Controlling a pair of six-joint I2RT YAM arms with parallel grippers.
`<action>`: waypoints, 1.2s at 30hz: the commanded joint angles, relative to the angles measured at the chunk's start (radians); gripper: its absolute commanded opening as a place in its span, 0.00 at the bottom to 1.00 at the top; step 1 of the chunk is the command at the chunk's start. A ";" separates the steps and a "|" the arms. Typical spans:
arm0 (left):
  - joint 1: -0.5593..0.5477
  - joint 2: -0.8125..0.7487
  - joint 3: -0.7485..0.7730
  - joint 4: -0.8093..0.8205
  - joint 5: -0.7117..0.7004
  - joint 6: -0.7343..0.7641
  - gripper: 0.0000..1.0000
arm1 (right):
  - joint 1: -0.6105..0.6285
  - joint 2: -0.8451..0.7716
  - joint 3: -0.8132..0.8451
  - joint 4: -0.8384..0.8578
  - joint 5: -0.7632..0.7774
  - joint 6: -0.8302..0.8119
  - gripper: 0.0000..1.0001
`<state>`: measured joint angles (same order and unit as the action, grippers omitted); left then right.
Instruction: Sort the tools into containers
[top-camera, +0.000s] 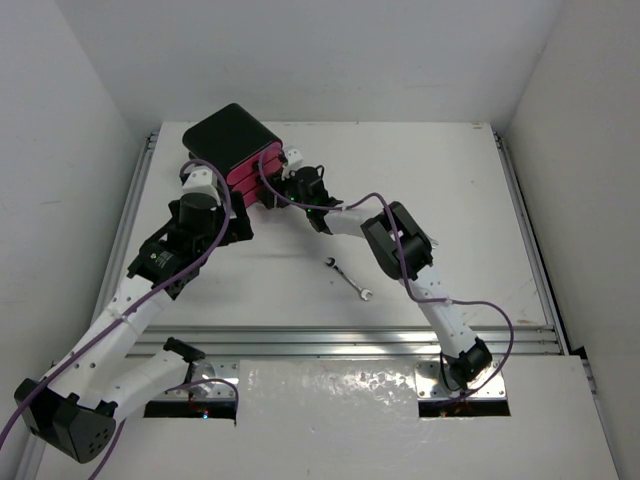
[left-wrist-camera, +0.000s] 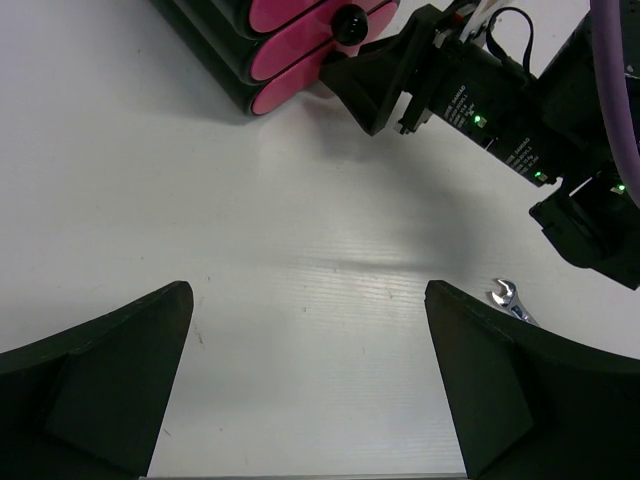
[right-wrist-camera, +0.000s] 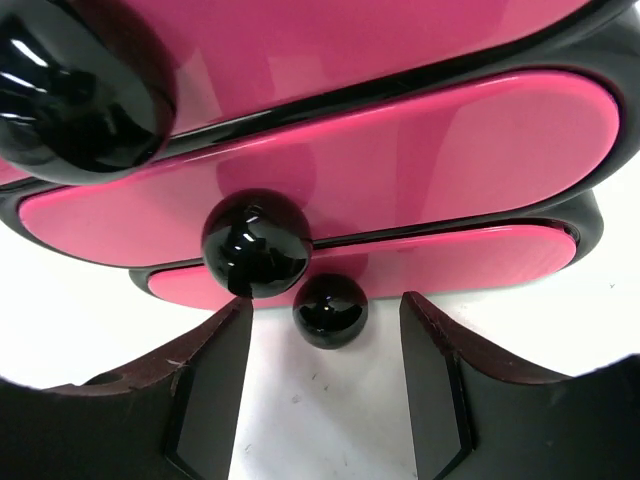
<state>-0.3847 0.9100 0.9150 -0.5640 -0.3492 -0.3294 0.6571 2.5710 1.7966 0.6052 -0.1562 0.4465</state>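
The right gripper (right-wrist-camera: 322, 335) has its jaws about half open and holds nothing. It is close up against the front of the black box (top-camera: 232, 130), whose three pink drawers (right-wrist-camera: 400, 150) all look pushed home. In its wrist view the lowest knob (right-wrist-camera: 330, 310) shows in the gap between the two fingers. The middle knob (right-wrist-camera: 255, 245) sits just above one fingertip, and the top knob (right-wrist-camera: 75, 90) is off to the side. No finger touches any of them, as far as can be seen. The step looks to be taking a knob to draw a drawer out of the box. To do it well, the gripper should settle on one knob only and centre on it, because the middle knob is near enough to catch a finger. It should then push in until the pads pass the widest part of the glossy ball, which could slip out of a shallow pinch, and close firmly. The pull should go straight out from the box front and level. The box may slide along with the drawer unless it is steadied. The left gripper (left-wrist-camera: 308, 295), wide open and also empty, hangs over the table (top-camera: 450, 200) a little way out from the box front, facing it. One silver wrench (top-camera: 348, 278) lies flat on the table, well out from the box front and between the two arms. The end of a second wrench shows from behind the right arm.
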 joint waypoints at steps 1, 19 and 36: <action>0.012 -0.016 -0.004 0.044 0.003 0.010 1.00 | 0.006 0.012 0.035 0.025 0.007 0.001 0.58; 0.013 -0.013 -0.005 0.046 0.009 0.012 1.00 | 0.003 0.092 0.155 -0.022 -0.014 -0.003 0.33; 0.017 -0.019 -0.004 0.046 0.009 0.012 1.00 | -0.002 -0.339 -0.569 0.298 0.027 -0.031 0.17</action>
<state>-0.3843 0.9100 0.9150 -0.5636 -0.3450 -0.3225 0.6624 2.3585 1.3323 0.7666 -0.1471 0.4374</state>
